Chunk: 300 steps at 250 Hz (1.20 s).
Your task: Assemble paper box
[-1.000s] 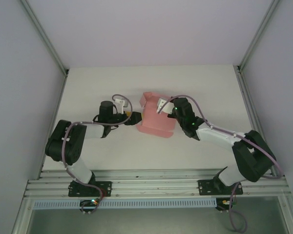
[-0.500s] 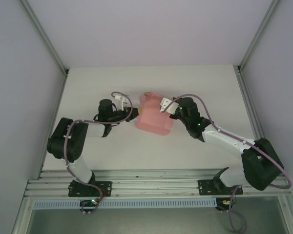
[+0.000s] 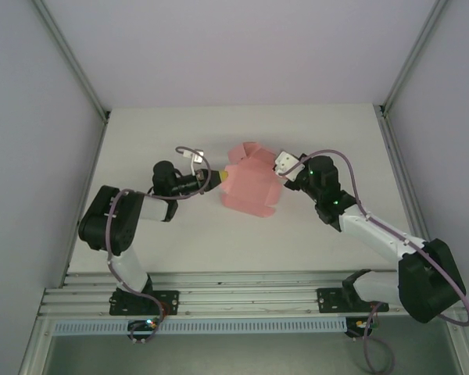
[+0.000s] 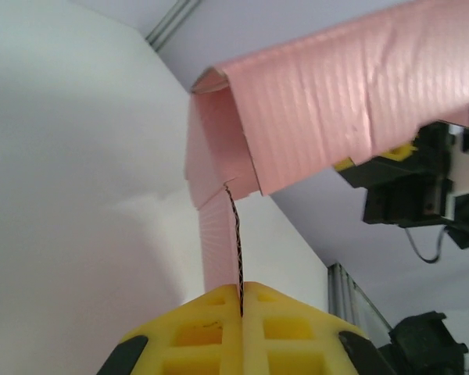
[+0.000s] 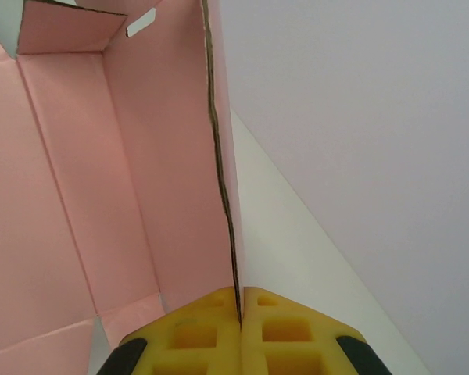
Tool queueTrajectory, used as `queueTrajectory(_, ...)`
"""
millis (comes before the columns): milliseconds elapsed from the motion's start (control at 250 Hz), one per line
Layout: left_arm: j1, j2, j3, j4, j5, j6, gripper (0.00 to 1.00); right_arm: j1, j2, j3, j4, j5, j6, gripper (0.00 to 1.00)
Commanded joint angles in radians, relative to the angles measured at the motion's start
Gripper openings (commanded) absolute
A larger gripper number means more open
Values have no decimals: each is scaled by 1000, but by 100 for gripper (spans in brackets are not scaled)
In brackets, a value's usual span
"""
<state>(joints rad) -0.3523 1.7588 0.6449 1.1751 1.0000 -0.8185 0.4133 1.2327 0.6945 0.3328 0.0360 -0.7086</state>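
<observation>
Top external view gives me the half-folded pink thin-card paper box (image 3: pixel 250 187) at the middle of the white surface (image 3: pixel 313 133), between my arms. My left end effector (image 3: pixel 221 178) pinches its left flap edge; my right end effector (image 3: pixel 284 176) clamps its right wall.

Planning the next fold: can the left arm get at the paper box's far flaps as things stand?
Probably not without letting go. The left tool is shut on the paper box at its left edge, the right tool on its right wall. Nothing covers the far flaps, though.
</observation>
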Motion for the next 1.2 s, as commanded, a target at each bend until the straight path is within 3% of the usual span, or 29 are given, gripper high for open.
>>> queueTrajectory(0, -30, -60, 50, 97, 92, -36, 0, -1, -19, -12, -3, -92, 47, 0)
queueTrajectory(467, -48, -112, 59, 76, 114, -55, 0, -28, -33, -36, 44, -156, 66, 0)
queueTrajectory(499, -36, -111, 47, 64, 98, -51, 9, -28, -38, -37, 43, -154, 65, 0)
queueTrajectory(527, -19, -109, 36, 44, 81, -47, 27, -29, -41, -36, 39, -154, 62, 0)
queueTrajectory(583, 15, -105, 15, -27, 42, -14, 36, -29, -50, -33, 23, -160, 60, 0)
queueTrajectory(619, 35, -100, 1, -71, 16, 9, 57, -29, -54, -32, 6, -165, 54, 0)
queueTrajectory(691, 65, -89, -14, -145, -3, 49, 61, -27, -55, -20, -43, -173, 37, 0)
queueTrajectory(775, 94, -89, -27, -195, -30, 73, 85, -23, -47, -9, -82, -159, 19, 0)
queueTrajectory(803, 103, -96, -29, -215, -37, 85, 99, -20, -42, -9, -87, -150, 10, 0)
queueTrajectory(911, 125, -152, -17, -376, -88, 173, 100, 2, -14, 1, -107, -97, -38, 0)
queueTrajectory(1074, 109, -258, 98, -841, -278, 447, 100, 64, 95, 51, -116, 44, -140, 0)
queueTrajectory(1194, 121, -224, 145, -891, -322, 483, 100, 83, 195, 69, -21, 105, -166, 0)
